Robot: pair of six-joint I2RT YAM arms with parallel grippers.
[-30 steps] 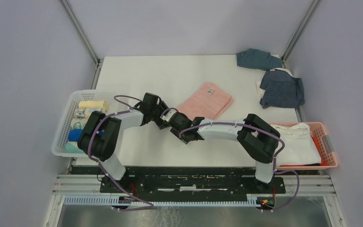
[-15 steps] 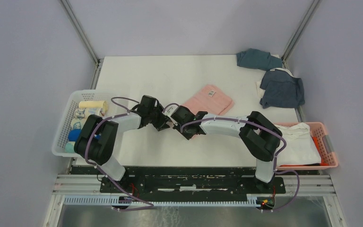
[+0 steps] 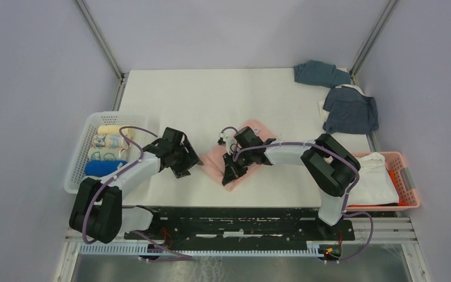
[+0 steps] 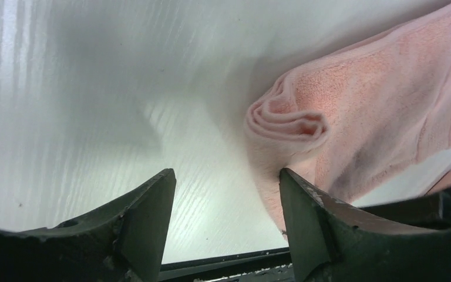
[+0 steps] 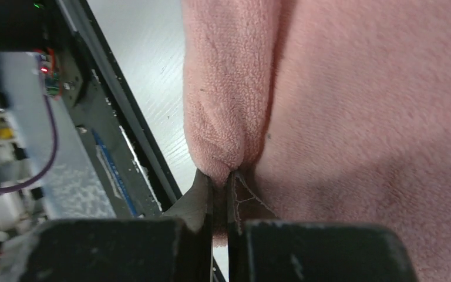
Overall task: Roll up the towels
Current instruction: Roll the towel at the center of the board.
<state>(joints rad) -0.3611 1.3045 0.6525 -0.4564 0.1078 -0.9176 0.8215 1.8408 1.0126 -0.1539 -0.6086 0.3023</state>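
Your right gripper (image 5: 220, 176) is clamped on a fold of the pink towel (image 3: 214, 160), at its near edge, mid-table. Your left gripper (image 4: 226, 182) gapes, gripping nothing, just left of the towel's rolled end. Far right: navy towel (image 3: 350, 110) and slate towel (image 3: 320, 73), crumpled as far as I can tell.
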